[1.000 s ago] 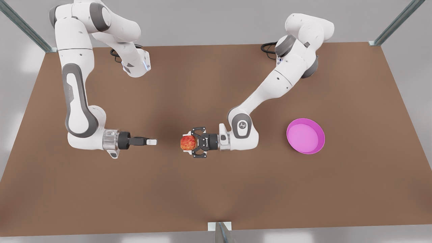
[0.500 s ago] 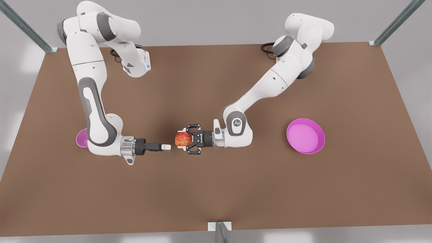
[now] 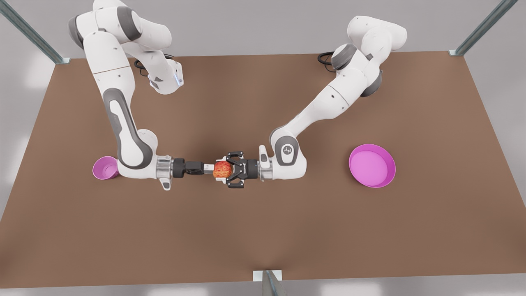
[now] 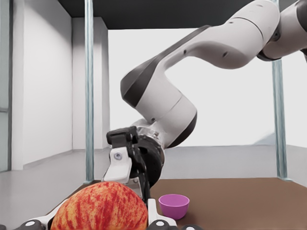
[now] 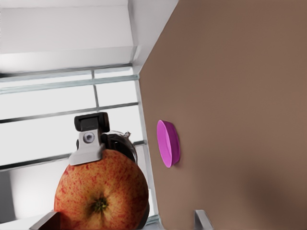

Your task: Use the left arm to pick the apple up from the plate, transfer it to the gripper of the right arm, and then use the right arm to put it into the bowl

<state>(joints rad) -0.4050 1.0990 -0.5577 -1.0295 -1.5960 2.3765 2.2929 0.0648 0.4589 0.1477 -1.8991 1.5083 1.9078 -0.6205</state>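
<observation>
The red-and-yellow apple [image 3: 222,169] hangs above the table's middle, with my left gripper [image 3: 225,169] shut on it; that arm reaches in from the front view's right. My right gripper [image 3: 208,167] comes from the front view's left and its tips reach the apple. In the right wrist view the apple [image 5: 101,189] sits between its fingers [image 5: 203,220], which stand wide apart, so it is open. In the left wrist view the apple [image 4: 100,208] is close, with the right gripper [image 4: 125,158] just behind it. The plate [image 3: 372,165] lies bare at the front view's right.
The small pink bowl [image 3: 103,167] stands at the front view's left, beside the right arm's forearm, and is also seen as the bowl [image 4: 173,205] behind the apple. The plate [image 5: 168,143] appears edge-on. Metal frame posts stand at the table's corners and front edge.
The right arm has moved toward the front view's right, uncovering the bowl, until its fingers reached the apple. The left arm first shifted slightly toward the front view's left, then held still.
</observation>
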